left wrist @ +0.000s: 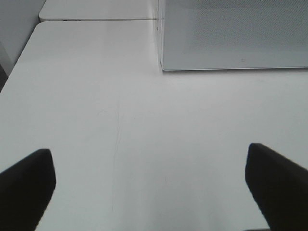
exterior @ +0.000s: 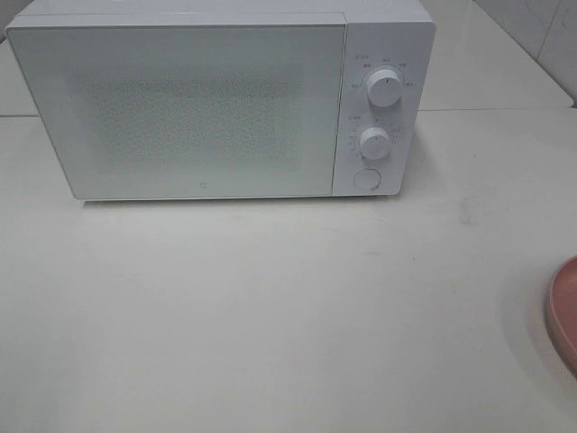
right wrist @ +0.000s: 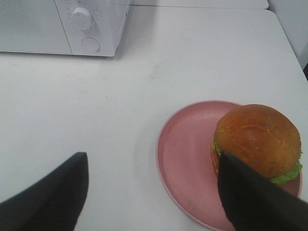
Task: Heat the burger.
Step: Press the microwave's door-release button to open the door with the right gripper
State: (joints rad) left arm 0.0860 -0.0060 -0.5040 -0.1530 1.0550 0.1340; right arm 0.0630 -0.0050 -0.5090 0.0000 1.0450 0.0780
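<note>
White worktop [exterior: 270, 316] is filling the scene, pale and matte, with a seam running behind the microwave [exterior: 198, 108]. That microwave is standing toward the back, white, with its speckled door closed and its control panel on the right-hand end as the high camera sees it.

A round pink plate [right wrist: 185, 159] is lying in front of the microwave and off beyond its control-panel end, well apart from it; the high camera is catching only its rim at the frame edge. The burger [right wrist: 255, 139] is sitting on that plate, on the part farther from the microwave, with its glossy brown bun on top and green lettuce frilling out below.

The right gripper [right wrist: 154, 163] is hanging back on the near side, short of the plate, with its dark fingers spread wide; one finger is overlapping the burger in the wrist view, and contact cannot be judged. The left gripper [left wrist: 149, 159] is hovering over bare worktop in front of the microwave's door-end corner, jaws wide apart and holding nothing.

On the microwave's panel, an upper knob [exterior: 385, 87] is sitting above a lower knob [exterior: 374, 142], with a round button [exterior: 366, 179] just beneath.
</note>
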